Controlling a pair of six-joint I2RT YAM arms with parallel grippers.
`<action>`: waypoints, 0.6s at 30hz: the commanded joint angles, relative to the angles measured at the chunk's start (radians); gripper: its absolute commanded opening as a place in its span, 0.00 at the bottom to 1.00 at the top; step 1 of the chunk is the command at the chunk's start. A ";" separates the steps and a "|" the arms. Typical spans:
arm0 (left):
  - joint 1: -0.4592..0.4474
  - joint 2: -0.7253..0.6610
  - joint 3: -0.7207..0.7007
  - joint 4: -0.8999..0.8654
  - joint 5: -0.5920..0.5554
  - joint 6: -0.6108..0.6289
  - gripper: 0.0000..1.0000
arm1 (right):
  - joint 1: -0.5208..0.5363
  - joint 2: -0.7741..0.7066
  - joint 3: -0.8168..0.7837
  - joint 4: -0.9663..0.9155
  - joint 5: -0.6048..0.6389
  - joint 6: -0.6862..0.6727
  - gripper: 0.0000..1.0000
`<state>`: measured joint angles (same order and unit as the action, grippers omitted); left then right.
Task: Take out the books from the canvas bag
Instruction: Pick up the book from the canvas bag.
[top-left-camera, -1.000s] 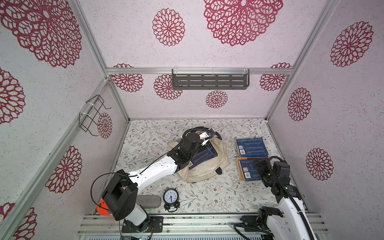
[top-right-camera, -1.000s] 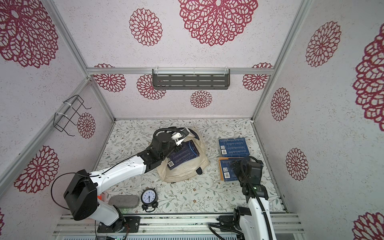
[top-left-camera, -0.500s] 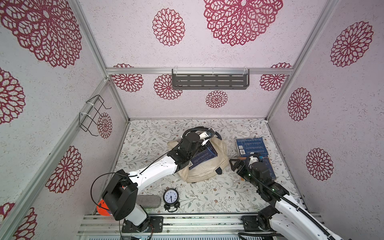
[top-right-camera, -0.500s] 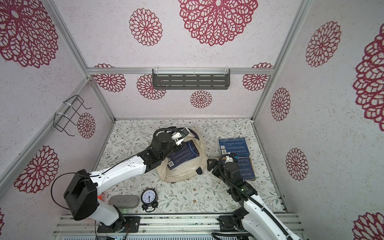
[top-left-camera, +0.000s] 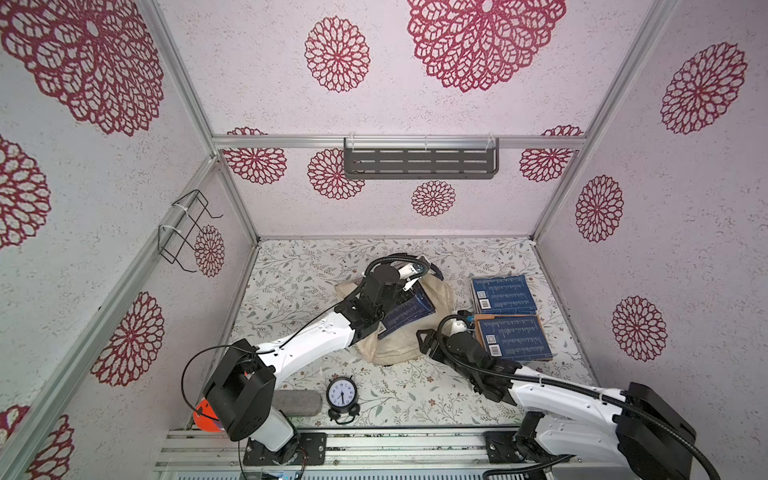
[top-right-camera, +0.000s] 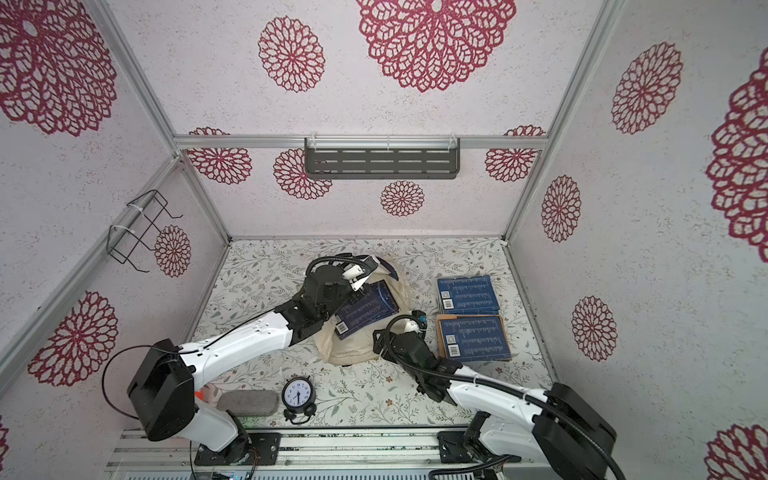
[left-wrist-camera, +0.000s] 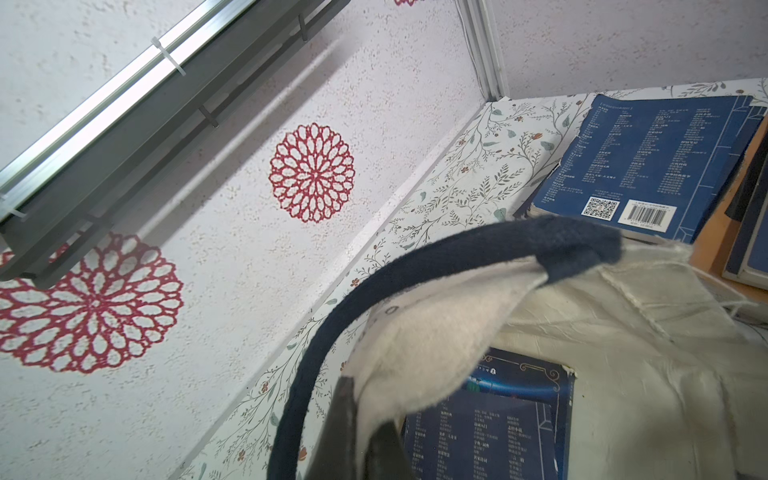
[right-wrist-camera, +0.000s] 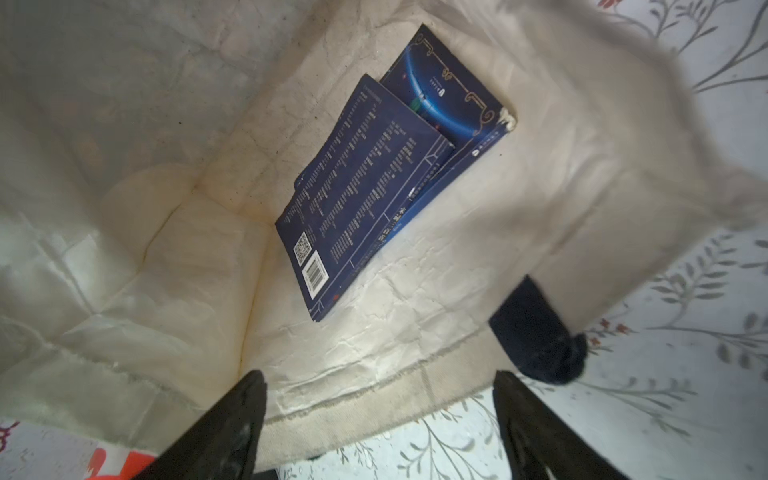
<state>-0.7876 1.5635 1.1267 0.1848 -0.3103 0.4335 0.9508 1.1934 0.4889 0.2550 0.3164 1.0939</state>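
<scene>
The floral bench (top-left-camera: 291, 270) carries everything. At its middle lies the canvas bag (top-left-camera: 395, 347), slumped and creased, with its mouth turned toward the right arm. To the right of the bag, already out on the bench, are two stacks of navy books. The far stack (top-left-camera: 503, 294) and the near stack (top-left-camera: 515, 338) lie just beside each other, and the near one has an orange-tan cover showing under it.

Two books (top-left-camera: 405, 313) remain inside the bag, flat on the lower canvas wall. The top book (right-wrist-camera: 365, 195) lies askew on the lower book (right-wrist-camera: 453, 95), with its barcode end nearest the mouth.

The left tool (left-wrist-camera: 365, 436) is clamped on the upper lip of the bag beside the navy strap (left-wrist-camera: 415, 270), lifting the cloth so the mouth gapes. The right tool (right-wrist-camera: 378, 428) sits at the lower hem with its jaws wide apart and nothing between them but the hem lying below.

The bag is soft and would likely fall shut if the lip were let go. The books look thin, stiff, fairly light and smooth-covered — likely to slide over each other. The best hold seems to be the barcode edge of the top book, pinched across its thickness. One finger would need to slip under it without catching the canvas or the second cover.
</scene>
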 joint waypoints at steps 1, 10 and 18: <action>-0.014 -0.038 -0.010 0.054 0.000 0.005 0.00 | 0.035 0.100 0.082 0.117 0.063 0.062 0.85; -0.022 -0.059 -0.030 0.085 0.008 0.015 0.00 | 0.043 0.353 0.187 0.225 0.038 0.138 0.77; -0.024 -0.070 -0.037 0.093 0.014 0.016 0.00 | 0.040 0.512 0.266 0.264 0.031 0.187 0.68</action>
<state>-0.8024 1.5391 1.0962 0.2054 -0.3050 0.4377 0.9913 1.6855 0.7269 0.4686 0.3347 1.2407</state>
